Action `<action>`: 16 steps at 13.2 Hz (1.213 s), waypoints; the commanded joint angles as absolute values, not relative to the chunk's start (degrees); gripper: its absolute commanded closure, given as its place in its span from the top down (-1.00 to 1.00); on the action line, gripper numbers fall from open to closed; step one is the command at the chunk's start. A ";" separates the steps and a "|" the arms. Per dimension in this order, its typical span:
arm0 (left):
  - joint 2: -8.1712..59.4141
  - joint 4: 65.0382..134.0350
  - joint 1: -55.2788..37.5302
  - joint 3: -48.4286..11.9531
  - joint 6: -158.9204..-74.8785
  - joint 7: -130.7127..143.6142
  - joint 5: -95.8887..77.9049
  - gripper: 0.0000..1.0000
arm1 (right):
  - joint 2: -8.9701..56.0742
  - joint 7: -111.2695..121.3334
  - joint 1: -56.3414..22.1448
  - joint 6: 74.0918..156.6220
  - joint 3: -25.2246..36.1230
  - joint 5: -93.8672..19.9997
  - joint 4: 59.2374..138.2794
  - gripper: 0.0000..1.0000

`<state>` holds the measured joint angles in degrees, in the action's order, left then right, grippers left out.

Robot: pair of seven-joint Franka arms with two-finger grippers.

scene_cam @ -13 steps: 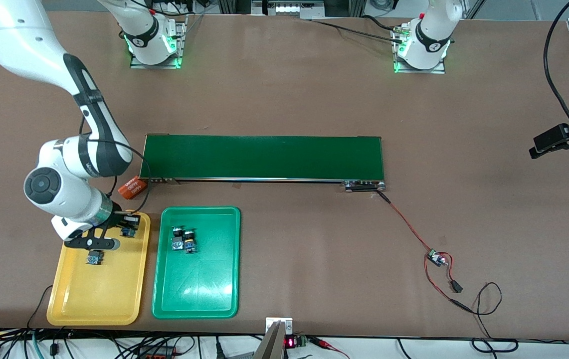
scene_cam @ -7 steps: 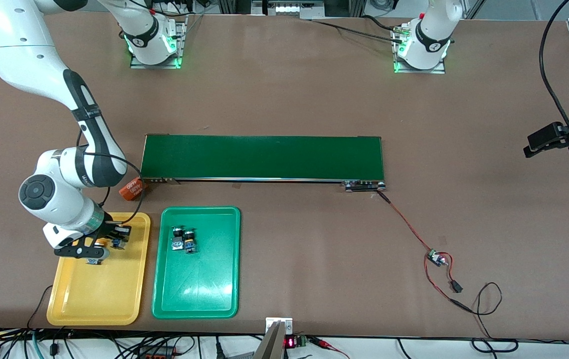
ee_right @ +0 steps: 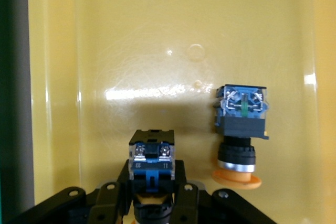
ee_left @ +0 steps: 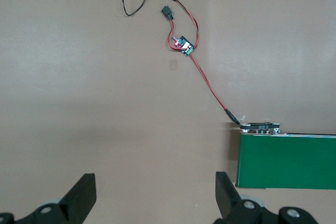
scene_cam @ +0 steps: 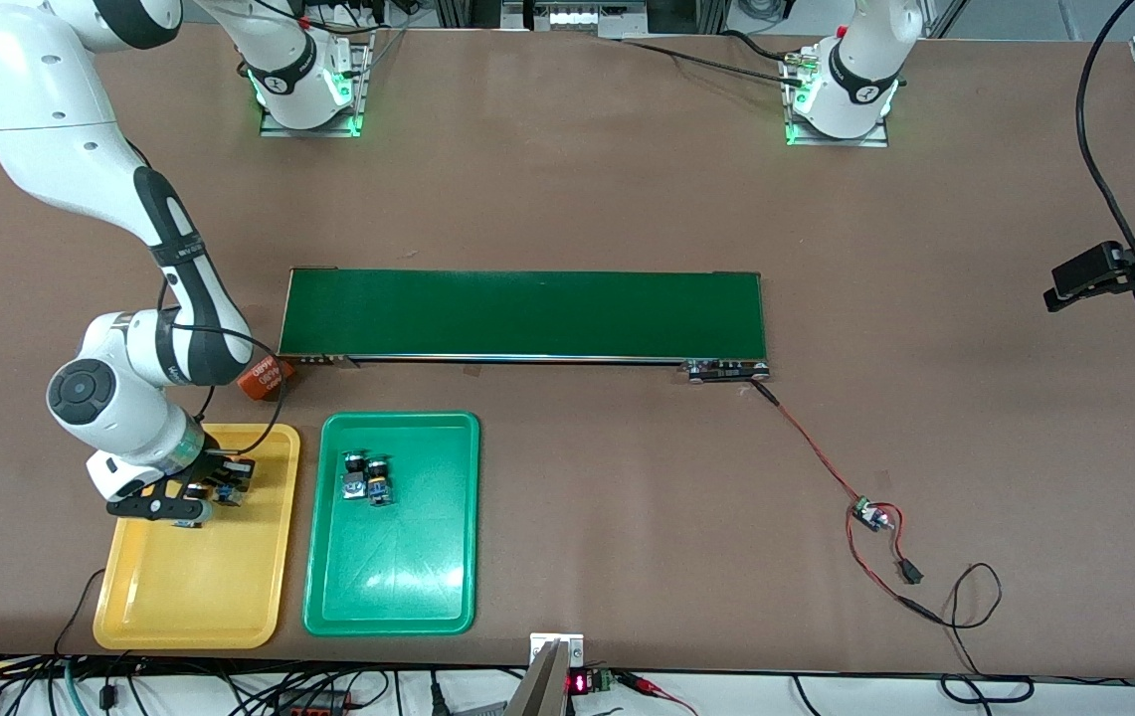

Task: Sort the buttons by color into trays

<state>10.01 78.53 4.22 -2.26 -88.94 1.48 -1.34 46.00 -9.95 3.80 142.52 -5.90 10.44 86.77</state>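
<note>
From the front, you have the right gripper (scene_cam: 191,494) low over the yellow tray (scene_cam: 191,597), which sits by the table edge nearest the front camera at the right arm's end, beside the green tray (scene_cam: 398,587) holding two buttons (scene_cam: 366,479); the left gripper (scene_cam: 1114,273) waits in the air at the left arm's end. The left wrist view shows you its fingers (ee_left: 84,198) spread wide over bare table near the conveyor belt (ee_left: 286,161). In the right wrist view, your fingers (ee_right: 184,182) are clamped on one yellow button (ee_right: 151,153), with a second yellow button (ee_right: 240,129) lying on its side just beside it in the tray.
</note>
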 commanded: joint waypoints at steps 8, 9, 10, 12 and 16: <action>4.58 86.74 4.39 -3.16 -94.75 -3.25 0.00 1.00 | 38.34 -8.88 2.90 132.94 -5.98 9.67 87.36 1.00; 4.05 87.10 4.31 -3.25 -94.49 -3.25 0.00 1.00 | 36.15 -8.79 2.99 129.24 -5.98 9.67 87.36 1.00; 4.04 87.01 4.39 -3.16 -93.35 -2.99 -0.09 1.00 | 33.86 -8.79 2.99 125.28 -6.06 8.88 87.36 1.00; 4.04 86.49 4.75 -3.16 -90.97 -2.64 -0.18 1.00 | 28.07 -8.79 3.08 116.58 -6.06 3.80 87.54 1.00; 4.04 86.31 4.66 -3.25 -90.97 -2.55 -0.17 1.00 | 17.25 -8.53 3.08 101.54 -6.06 3.60 88.67 1.00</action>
<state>5.43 85.10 4.38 -2.92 -91.22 -1.80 -1.15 22.39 -9.75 2.97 105.78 -6.00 4.75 85.88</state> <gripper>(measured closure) 0.000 0.000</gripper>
